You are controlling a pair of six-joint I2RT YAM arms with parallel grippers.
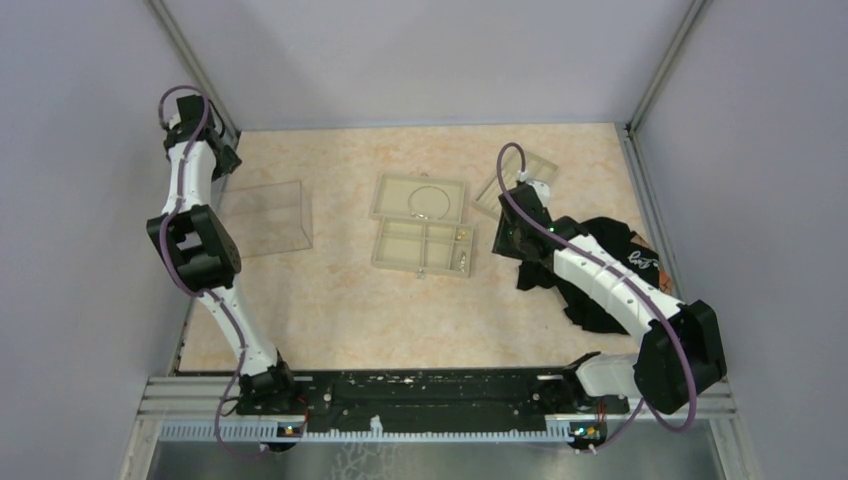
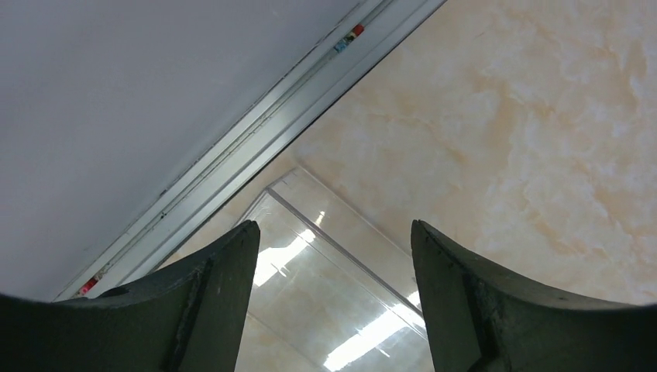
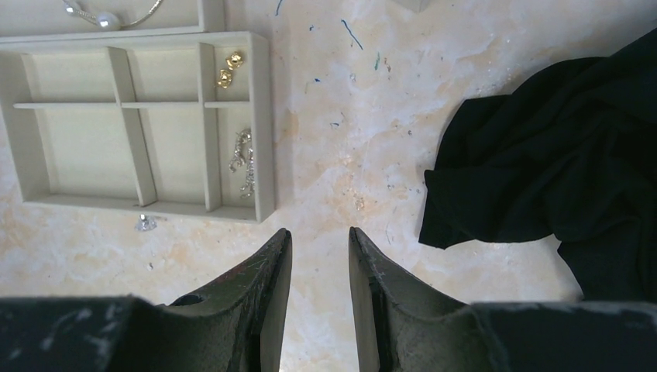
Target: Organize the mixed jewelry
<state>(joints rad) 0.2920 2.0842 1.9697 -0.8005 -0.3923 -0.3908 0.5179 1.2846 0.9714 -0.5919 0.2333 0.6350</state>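
Right wrist view: gold studs point(image 3: 227, 68) and silver pieces point(image 3: 242, 161) sit in the tray point(image 3: 263, 124); its clear knob sticks out from the front. Left end effector point(image 2: 333, 226) and right end effector point(image 3: 319, 231): apart, empty.

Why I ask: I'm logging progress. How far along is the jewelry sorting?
Done: the wire hoop lies in the upper tray; gold pieces and silver pieces sit in the compartment tray. In hand: nothing; left gripper and right gripper open, empty. Left: no loose jewelry on the table beside that tray.

Compartment tray point(image 3: 77, 147), black cloth point(image 3: 558, 155), clear box point(image 1: 265, 218)
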